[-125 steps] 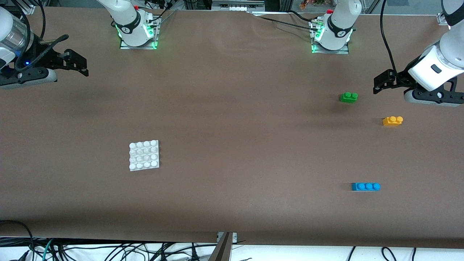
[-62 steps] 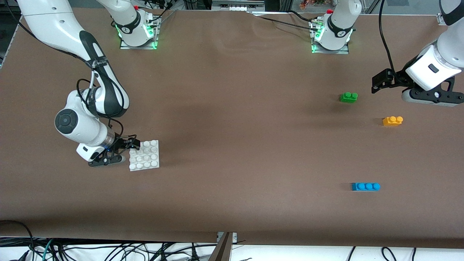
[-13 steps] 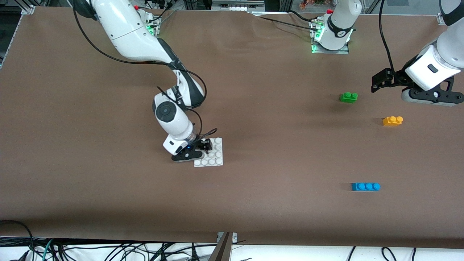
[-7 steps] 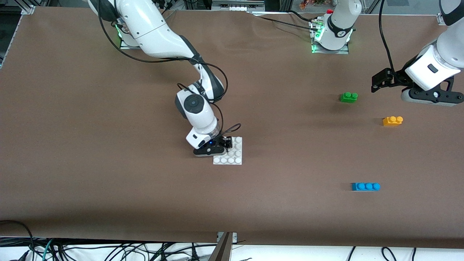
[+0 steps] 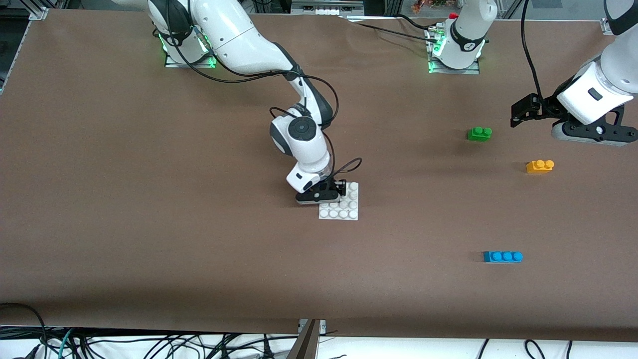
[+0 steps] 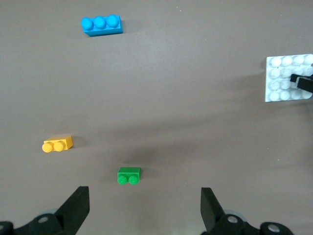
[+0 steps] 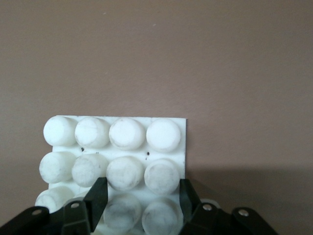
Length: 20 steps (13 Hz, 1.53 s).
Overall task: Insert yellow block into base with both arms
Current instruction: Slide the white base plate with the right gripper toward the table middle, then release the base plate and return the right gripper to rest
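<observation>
Now the right gripper [image 5: 340, 189] is down at the middle of the table [image 5: 149, 199], its jaws closed on the edge of the base [image 5: 344, 209], the edge toward the right arm's end. At the left arm's end the left gripper [image 5: 518, 112] hovers with jaws wide and holds nothing. Below it, the yellow block [image 5: 540, 166] lies on the table between the green brick [image 5: 479, 133] and the blue brick [image 5: 503, 256], well apart from the base
</observation>
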Motion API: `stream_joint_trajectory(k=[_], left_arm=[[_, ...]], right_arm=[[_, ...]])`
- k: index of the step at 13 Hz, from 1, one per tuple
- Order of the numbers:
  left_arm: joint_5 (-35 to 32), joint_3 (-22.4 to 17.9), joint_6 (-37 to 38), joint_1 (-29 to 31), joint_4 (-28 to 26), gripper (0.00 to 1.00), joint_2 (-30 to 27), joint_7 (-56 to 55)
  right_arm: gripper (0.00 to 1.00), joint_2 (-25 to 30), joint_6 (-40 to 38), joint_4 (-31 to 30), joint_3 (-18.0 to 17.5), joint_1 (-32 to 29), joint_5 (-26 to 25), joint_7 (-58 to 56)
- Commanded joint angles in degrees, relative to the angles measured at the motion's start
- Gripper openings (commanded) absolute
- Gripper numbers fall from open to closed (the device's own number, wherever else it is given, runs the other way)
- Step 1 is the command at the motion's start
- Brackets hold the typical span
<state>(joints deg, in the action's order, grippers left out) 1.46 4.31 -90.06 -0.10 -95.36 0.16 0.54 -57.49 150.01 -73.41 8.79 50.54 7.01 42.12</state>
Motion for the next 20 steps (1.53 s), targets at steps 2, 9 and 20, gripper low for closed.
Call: stream_joint_trajectory(k=[2,9,20], left_arm=[[1.3,0.0,1.2,0.2,1.8,1.00,0.7,-0.4],[1.3,0.1,1.2,0.1,1.8,1.00,0.7,-0.4],[1.4,0.0,1.3,0.1,1.8,1.00,0.7,-0.4]], right_arm=[[0.66,-3.9,-0.9,4.2,1.0,1.6,1.9,1.4],[0.83,-3.1,-15.2,13.1,3.7,0.7,10.4,1.4],[1.00,23.7,-45.0,5.2,4.7,-13.2,9.7,-14.3]])
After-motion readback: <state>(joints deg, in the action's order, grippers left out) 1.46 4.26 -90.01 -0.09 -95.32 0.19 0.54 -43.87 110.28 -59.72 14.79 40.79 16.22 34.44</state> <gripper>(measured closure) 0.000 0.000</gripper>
